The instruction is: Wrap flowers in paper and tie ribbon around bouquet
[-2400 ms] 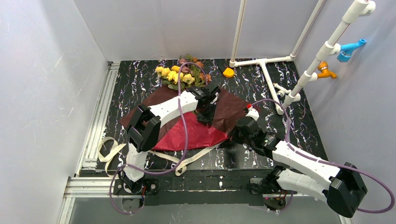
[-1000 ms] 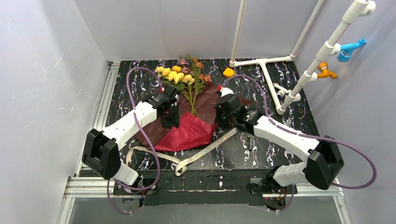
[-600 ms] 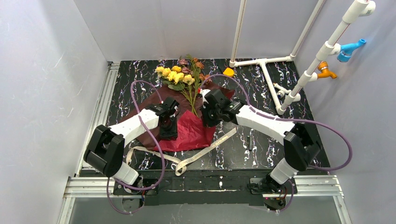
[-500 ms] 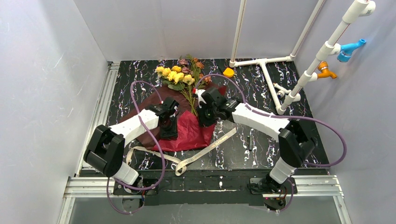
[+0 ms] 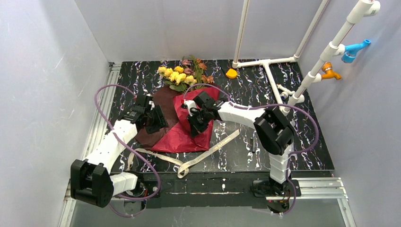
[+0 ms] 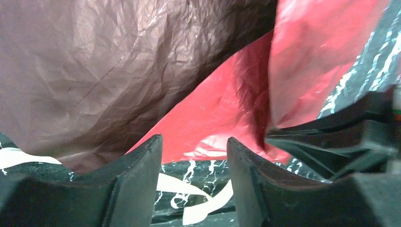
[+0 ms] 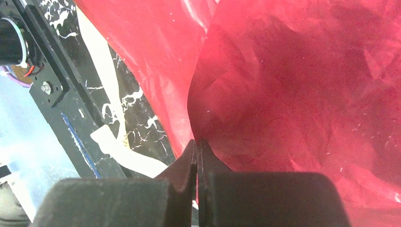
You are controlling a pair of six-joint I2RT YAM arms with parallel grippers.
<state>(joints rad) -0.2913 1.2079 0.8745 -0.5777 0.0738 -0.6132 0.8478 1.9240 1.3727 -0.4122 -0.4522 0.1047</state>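
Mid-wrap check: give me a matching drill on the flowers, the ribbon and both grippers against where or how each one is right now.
1 flowers
2 ribbon
3 left gripper
4 right gripper

A shut on the red fold of the paper
B open, holding nothing
C blooms beyond the paper's far edge
D lying loose by the paper's near edge

Pairs: 1-C, 2-D, 3-B, 4-A

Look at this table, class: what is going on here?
Two robot arms are wrapping flowers in paper. The right gripper is shut on a red flap folded across the middle, and only the blooms show, at the far end. The left gripper is open above the maroon side, holding nothing. The ribbon lies loose on the table, not yet tied.
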